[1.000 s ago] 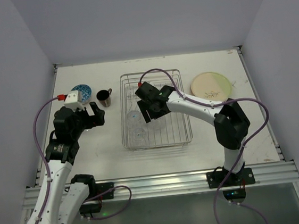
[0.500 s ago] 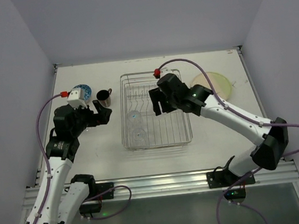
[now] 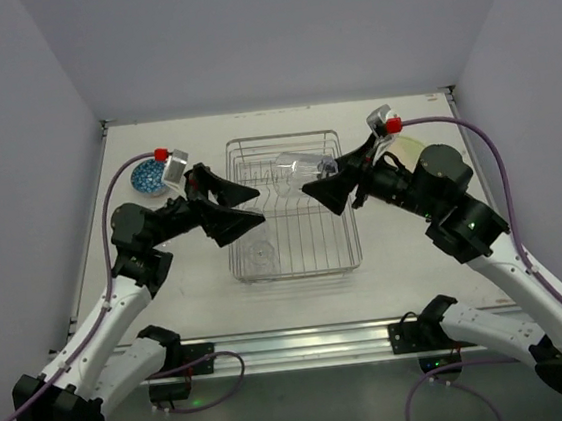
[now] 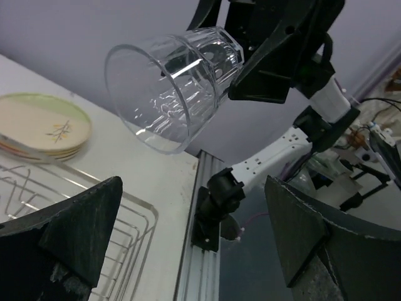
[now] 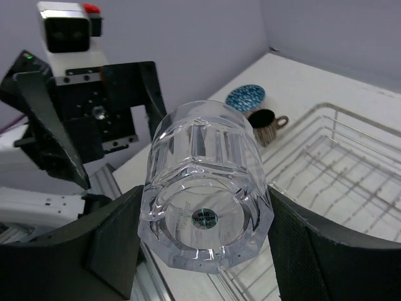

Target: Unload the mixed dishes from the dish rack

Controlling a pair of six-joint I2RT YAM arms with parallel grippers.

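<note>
Right wrist view: right end effector (image 5: 205, 213) clamps the clear glass (image 5: 203, 166) at its base end. Left end effector (image 4: 193, 194) is spread wide, apart from the glass.

Left pincer (image 3: 247, 205) agape; right pincer (image 3: 325, 180) clamped

We see a clear, faceted glass (image 5: 203, 207), a bowl (image 5: 245, 98) speckled blue, a dark brown mug (image 5: 262, 124), cream plates (image 4: 39, 123) rimmed in pale green with a brown sprig motif, and a silver wire rack (image 3: 314, 239).
</note>
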